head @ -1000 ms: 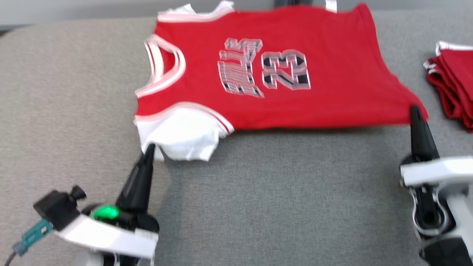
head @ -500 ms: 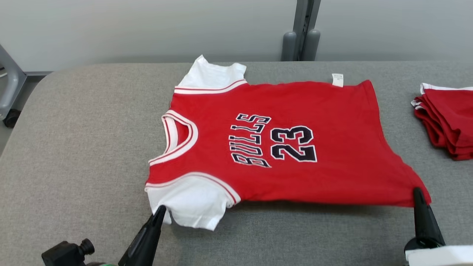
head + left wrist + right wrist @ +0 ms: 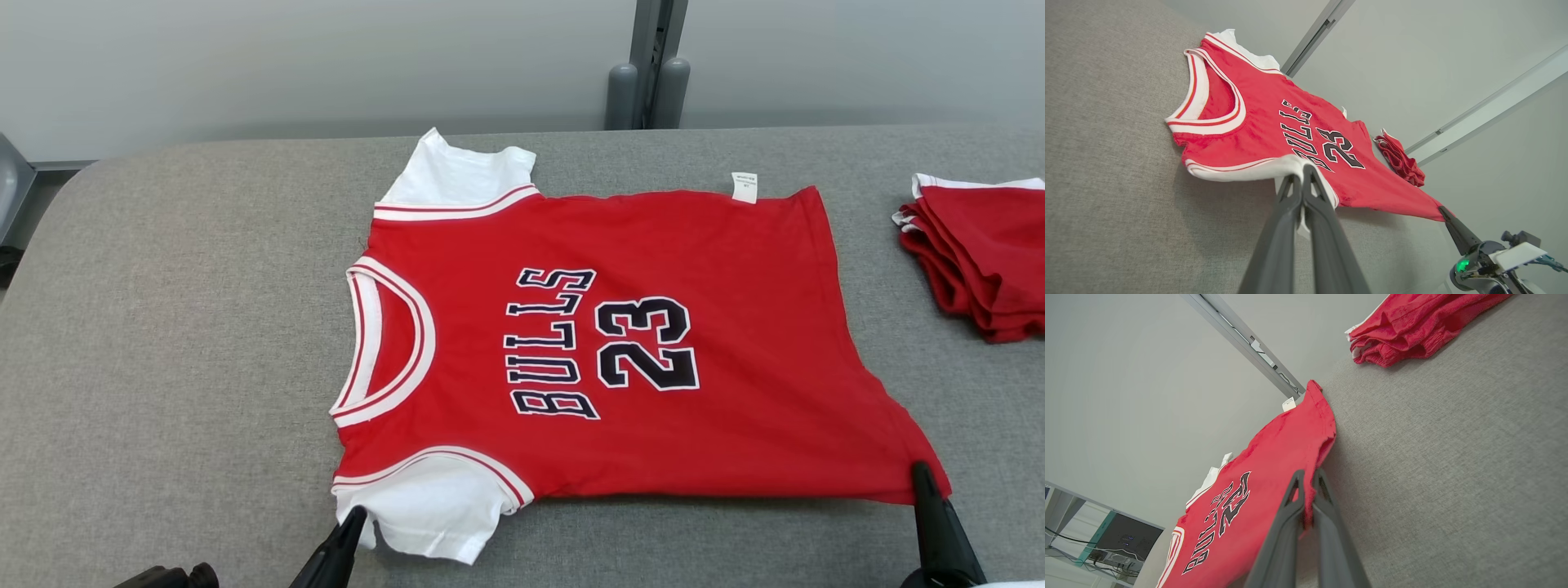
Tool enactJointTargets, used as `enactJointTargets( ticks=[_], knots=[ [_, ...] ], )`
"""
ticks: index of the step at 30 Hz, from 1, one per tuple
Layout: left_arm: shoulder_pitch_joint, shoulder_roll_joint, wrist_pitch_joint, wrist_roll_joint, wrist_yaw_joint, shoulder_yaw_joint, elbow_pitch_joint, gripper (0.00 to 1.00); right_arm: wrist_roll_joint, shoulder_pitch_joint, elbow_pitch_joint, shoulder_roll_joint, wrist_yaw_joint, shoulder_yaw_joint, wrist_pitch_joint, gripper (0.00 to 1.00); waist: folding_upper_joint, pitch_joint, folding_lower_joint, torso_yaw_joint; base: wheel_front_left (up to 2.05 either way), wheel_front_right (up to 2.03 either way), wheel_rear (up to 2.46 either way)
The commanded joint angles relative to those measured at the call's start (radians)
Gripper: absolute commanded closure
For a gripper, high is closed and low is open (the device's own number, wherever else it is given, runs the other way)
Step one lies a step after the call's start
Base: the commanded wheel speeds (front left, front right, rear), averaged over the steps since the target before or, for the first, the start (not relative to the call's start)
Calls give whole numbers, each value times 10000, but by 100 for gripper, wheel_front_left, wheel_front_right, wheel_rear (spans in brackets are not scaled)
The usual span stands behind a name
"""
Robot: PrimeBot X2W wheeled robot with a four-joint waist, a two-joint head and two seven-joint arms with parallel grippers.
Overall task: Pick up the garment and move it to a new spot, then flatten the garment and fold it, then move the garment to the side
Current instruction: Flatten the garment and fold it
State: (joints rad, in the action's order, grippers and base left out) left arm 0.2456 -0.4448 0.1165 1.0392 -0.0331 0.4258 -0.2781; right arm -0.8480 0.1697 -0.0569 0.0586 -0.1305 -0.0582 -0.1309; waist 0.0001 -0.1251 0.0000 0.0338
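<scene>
Folded red stack point(image 3: 980, 261) right of garment point(image 3: 735, 269)

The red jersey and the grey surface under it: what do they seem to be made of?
Red jersey: probably a soft knit cloth, cotton or polyester, matte; it sags and creases along its near edge. Grey surface: seemingly a matte woven upholstery cloth, with a fine speckled grain; the rounded corner suggests padding beneath.

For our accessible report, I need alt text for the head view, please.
A red Bulls 23 jersey with white sleeves lies spread on a grey table, neck to the left. The left tool is shut on its near white sleeve, the right tool on its near hem corner. A pile of folded red garments sits at the right.
</scene>
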Motion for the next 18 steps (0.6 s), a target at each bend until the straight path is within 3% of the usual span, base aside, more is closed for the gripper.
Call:
enactJointTargets(
  ticks=[1,18],
  knots=[
    [-68,12,20,11,-8,-28,134,100,69,-112,-117,5,-4,-54,71,100,-1,-8,0,-23,0,0,0],
    [-1368,633,87,-109,216,181,1380,100,2,-1455,-3340,-54,-4,281,3,100,-1,105,0,54,0,0,0]
  ],
)
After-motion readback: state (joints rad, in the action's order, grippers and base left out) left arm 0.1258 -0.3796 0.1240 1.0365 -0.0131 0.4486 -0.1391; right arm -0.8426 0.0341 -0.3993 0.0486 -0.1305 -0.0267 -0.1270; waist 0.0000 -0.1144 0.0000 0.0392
